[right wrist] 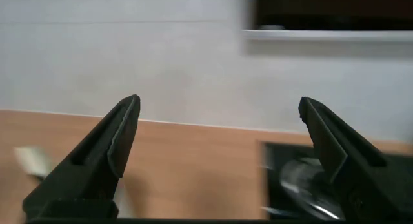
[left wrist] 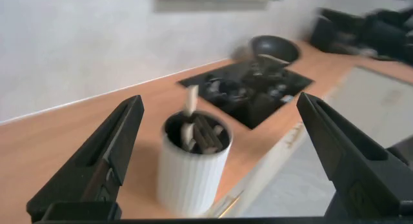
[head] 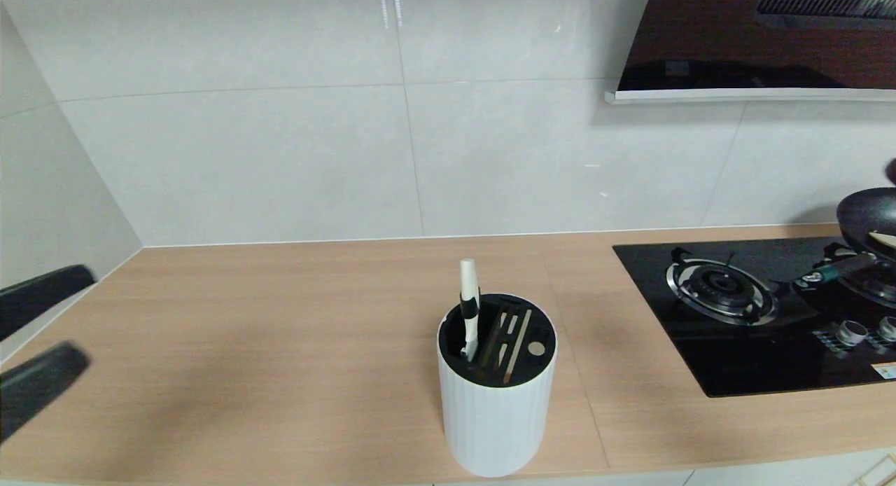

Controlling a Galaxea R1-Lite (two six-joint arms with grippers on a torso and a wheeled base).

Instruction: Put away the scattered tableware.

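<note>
Light wooden countertop runs below a pale tiled wall, and the task's thing stands near the counter's front edge: a white ribbed holder with a black slotted insert on top. 1 utensil, white-handled with a dark band, stands upright in a slot on the insert's left side. It sits handle up, so the slot steadies the working end and the handle is free to grasp. The other slots look vacant, which leaves room for more pieces. I judge this piece as put away.

Out from the holder, the left gripper hangs over the counter's left end, well apart from the holder. Its 2 fingers are spread and nothing is between them. In its wrist view the holder lies in line between the fingers but farther off, so the gripper faces the holder without touching it.

The right gripper also has its 2 fingers spread, with nothing between them. It is held off the counter, facing the wall.

Farther right, a black gas hob is set into the counter, well apart from the holder. A dark pan rests on its far burner, under the hood.
</note>
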